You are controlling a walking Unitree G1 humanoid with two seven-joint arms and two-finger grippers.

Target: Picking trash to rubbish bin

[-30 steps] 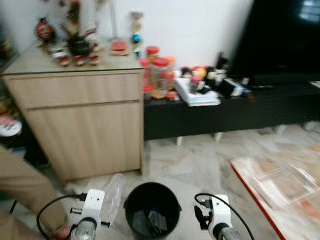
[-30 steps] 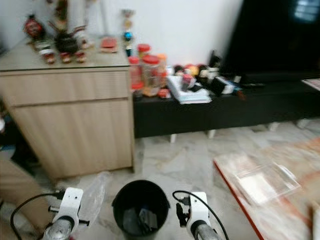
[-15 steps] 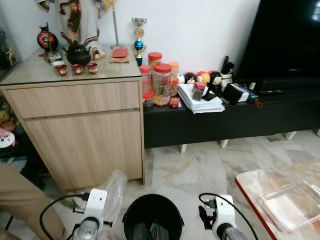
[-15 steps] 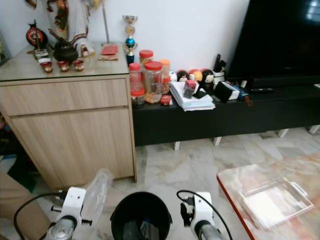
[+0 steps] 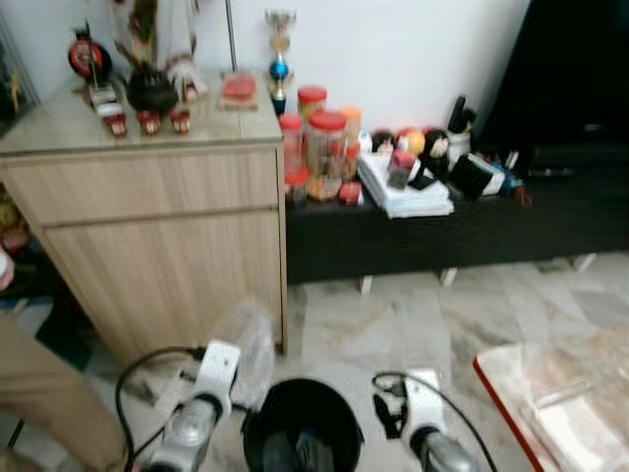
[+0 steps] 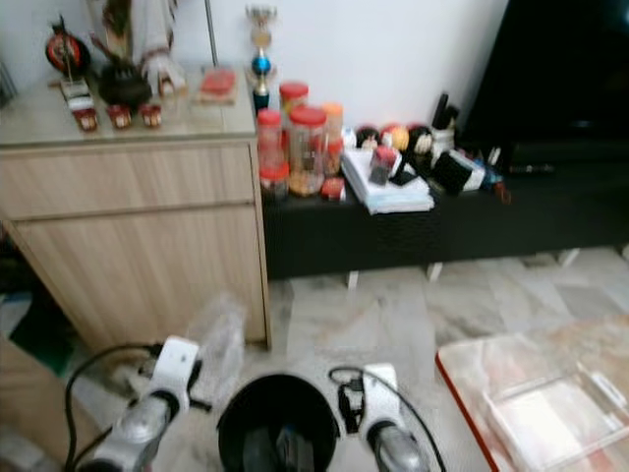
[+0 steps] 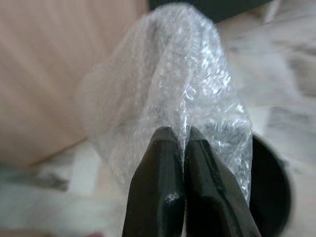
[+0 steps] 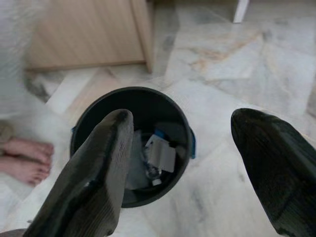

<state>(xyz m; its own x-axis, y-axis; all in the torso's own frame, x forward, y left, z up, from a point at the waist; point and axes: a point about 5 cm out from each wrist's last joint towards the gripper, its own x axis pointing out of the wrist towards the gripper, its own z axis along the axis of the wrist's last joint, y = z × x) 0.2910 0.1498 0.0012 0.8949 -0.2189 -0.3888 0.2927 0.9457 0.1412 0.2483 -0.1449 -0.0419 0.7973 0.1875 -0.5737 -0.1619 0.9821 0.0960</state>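
A black round rubbish bin (image 5: 301, 428) stands on the marble floor at the bottom centre, with some scraps inside (image 8: 158, 150). My left gripper (image 7: 178, 143) is shut on a sheet of clear bubble wrap (image 7: 173, 84), which hangs just left of the bin (image 7: 271, 182) beside the wooden cabinet; the same bubble wrap (image 5: 246, 339) rises above my left arm in the head views. My right gripper (image 8: 190, 148) stands open just right of the bin (image 8: 98, 111) with nothing between its fingers. The right arm (image 5: 423, 418) is just right of the bin.
A wooden cabinet (image 5: 162, 231) with ornaments stands at the left. A low black TV bench (image 5: 462, 231) carries jars, papers and small items. A red-edged table with a clear tray (image 6: 550, 413) lies at the right. A person's bare feet (image 8: 24, 155) and trouser leg (image 5: 39, 393) are near the bin.
The camera has tilted and shifted a little, and the picture is blurrier. My left arm has lifted and swung toward the bin with the bubble wrap.
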